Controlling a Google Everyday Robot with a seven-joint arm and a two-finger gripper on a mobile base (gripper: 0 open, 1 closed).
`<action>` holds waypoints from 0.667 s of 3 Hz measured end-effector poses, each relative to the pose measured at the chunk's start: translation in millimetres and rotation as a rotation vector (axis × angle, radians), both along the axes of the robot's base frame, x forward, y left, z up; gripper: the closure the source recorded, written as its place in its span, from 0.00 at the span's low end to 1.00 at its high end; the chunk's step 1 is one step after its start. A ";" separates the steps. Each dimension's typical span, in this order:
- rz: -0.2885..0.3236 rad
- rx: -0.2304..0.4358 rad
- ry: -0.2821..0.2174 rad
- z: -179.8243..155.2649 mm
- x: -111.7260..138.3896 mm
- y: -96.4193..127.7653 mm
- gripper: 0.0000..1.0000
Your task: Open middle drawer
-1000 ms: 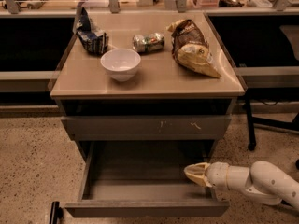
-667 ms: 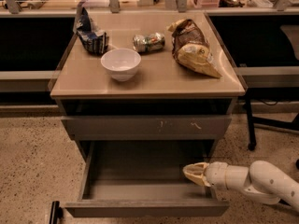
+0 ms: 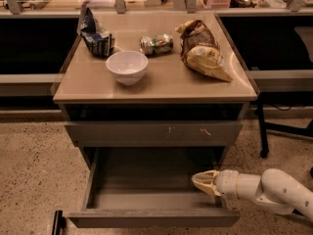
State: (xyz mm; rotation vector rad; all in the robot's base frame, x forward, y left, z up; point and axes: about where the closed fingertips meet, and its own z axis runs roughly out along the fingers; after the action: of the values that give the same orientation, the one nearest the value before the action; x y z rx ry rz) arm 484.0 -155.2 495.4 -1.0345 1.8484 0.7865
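Note:
The middle drawer (image 3: pixel 152 218) is pulled far out of the cabinet, with its plain grey front toward me and its grey interior (image 3: pixel 146 177) bare. My gripper (image 3: pixel 201 181) reaches in from the right on a white arm (image 3: pixel 264 190). It sits inside the drawer at its right side, just behind the front panel. Above it, the grey drawer front with pale scratch marks (image 3: pixel 154 132) is closed.
On the cabinet top (image 3: pixel 161 84) stand a white bowl (image 3: pixel 126 66), a crushed can (image 3: pixel 156 44), a brown snack bag (image 3: pixel 203 48) and a blue bag (image 3: pixel 96 33). A black leg with a caster (image 3: pixel 263 131) stands to the right. A speckled floor surrounds the cabinet.

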 end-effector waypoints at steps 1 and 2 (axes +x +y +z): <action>0.000 0.000 0.000 0.0 0.0 0.0 0.11; 0.000 0.000 0.000 0.0 0.0 0.1 0.00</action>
State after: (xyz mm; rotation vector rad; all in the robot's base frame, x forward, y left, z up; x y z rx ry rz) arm 484.0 -155.2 495.4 -1.0346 1.8484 0.7866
